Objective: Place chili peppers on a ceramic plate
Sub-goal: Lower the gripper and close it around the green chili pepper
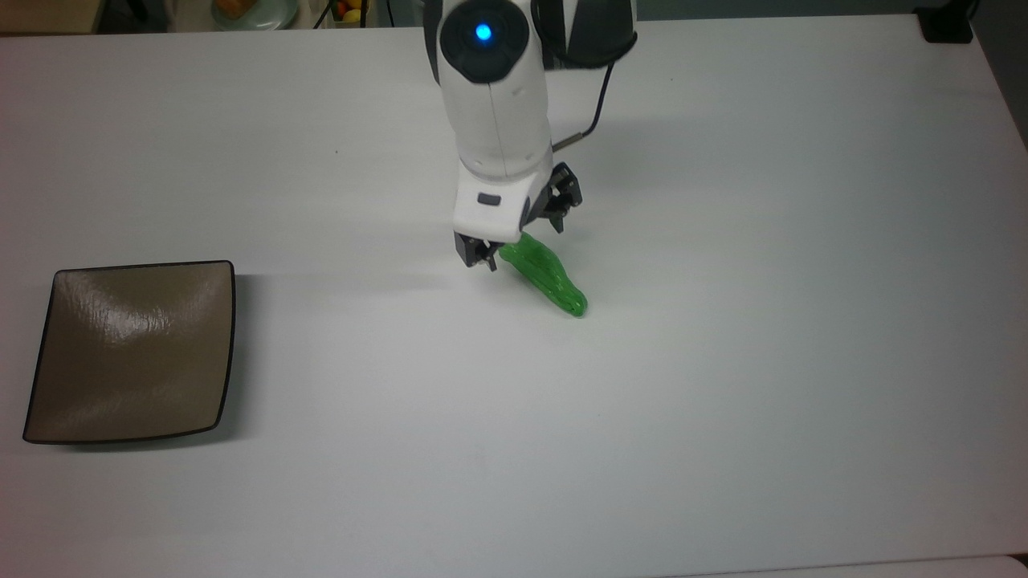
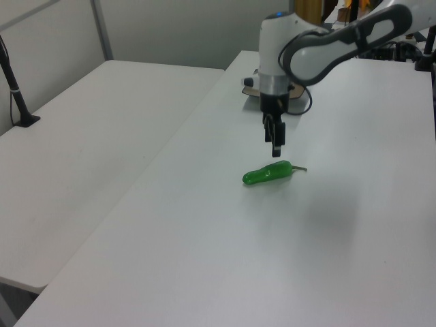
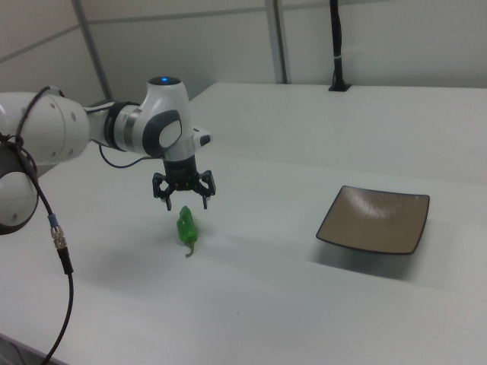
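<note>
Hovering just above the stem end of the bright green, glossy, lumpy chili pepper (image 1: 544, 277), the black two-finger gripper (image 3: 183, 201) hangs with its fingers spread wide and holds nothing. We find the pepper lying flat on the white table (image 1: 723, 401) at centre frame in the top view, its thin stem hidden under the gripper there. The square, glossy taupe-brown ceramic plate (image 1: 132, 349) sits at the lower left of the top view, well apart from the pepper, and carries nothing. We judge the step in hand to be the approach for the pick. The next move calls for a descent until the fingers straddle the pepper's body, then a closing grip, a lift and a carry toward the plate.
</note>
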`<action>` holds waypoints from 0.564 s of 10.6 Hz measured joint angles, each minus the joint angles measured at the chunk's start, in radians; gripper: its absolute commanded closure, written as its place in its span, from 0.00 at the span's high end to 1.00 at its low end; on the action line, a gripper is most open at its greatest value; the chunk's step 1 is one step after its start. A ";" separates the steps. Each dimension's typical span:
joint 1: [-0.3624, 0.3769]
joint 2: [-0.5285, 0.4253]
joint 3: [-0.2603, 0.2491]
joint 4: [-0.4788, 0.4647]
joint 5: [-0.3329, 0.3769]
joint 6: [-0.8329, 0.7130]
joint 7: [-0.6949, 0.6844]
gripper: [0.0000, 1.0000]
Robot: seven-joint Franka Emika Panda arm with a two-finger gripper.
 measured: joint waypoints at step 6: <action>0.015 0.070 0.029 -0.039 -0.028 0.111 0.000 0.87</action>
